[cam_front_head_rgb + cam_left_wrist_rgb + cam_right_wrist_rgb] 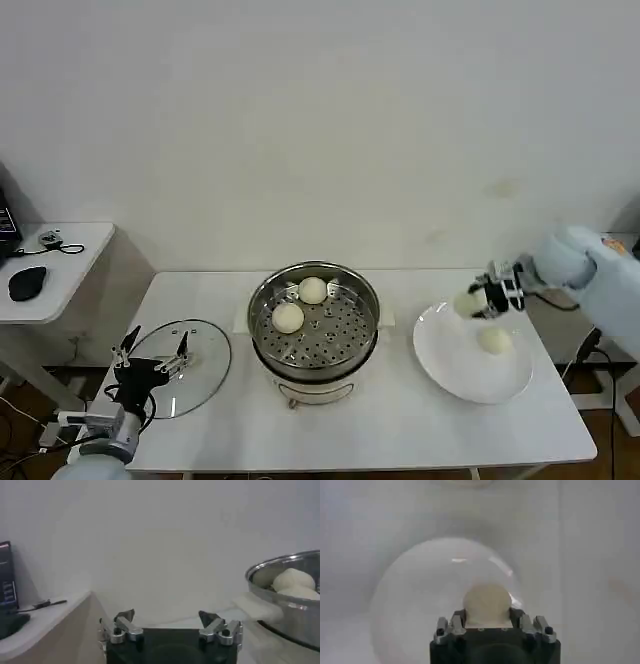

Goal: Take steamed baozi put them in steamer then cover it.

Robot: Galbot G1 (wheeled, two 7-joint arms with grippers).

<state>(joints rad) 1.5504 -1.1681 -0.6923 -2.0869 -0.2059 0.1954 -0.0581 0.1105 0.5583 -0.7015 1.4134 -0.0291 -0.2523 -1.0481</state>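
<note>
A: While two baozi (300,304) sit in the steamer (314,322), where's the right tool (478,301)?
B: Above the white plate (472,355), clamped on a baozi (486,604); another lies there (494,341).
A: Left tool (153,353)?
B: Apart, over the glass lid (190,375).

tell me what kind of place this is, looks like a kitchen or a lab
Probably a lab test bench rather than a kitchen: a plain white table against a bare wall, holding just a steamer, a white plate and a glass lid. A side desk carries a computer mouse.
</note>
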